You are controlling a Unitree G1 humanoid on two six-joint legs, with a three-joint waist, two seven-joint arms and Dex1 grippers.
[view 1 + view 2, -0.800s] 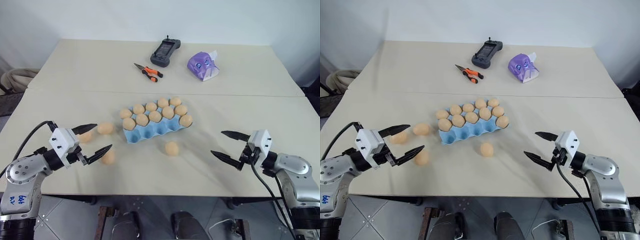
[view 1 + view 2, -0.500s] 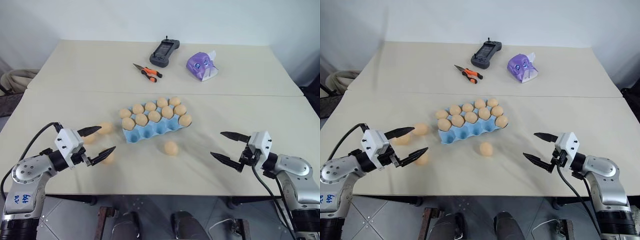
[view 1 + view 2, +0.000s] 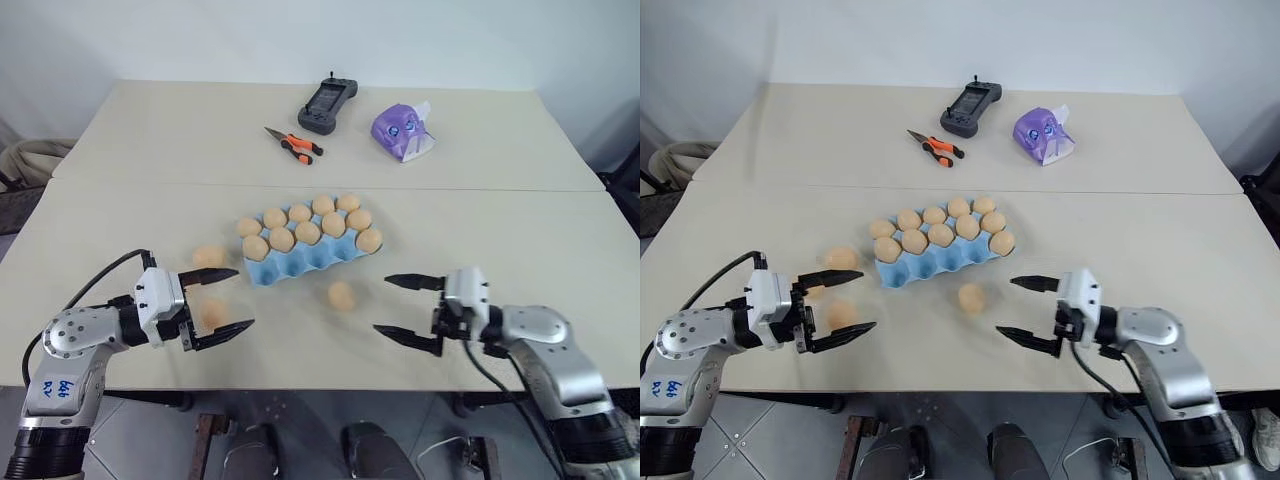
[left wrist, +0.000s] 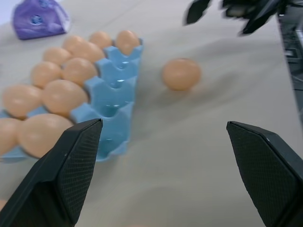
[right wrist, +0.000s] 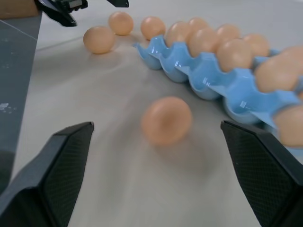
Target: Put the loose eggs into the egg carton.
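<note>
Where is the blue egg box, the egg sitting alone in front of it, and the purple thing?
egg carton [image 3: 300, 268], left eye view, empty front cups.
lone egg [image 3: 342, 295], left eye view, its middle.
purple pack [image 3: 403, 131], left eye view, its front face.

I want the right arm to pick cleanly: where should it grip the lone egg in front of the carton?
Grip the lone egg across its middle, likely one finger on each side. It lies bare on the table, apart from the carton, so both sides are free. The right gripper is already beside it with jaws open, facing it; come in from that side.
</note>
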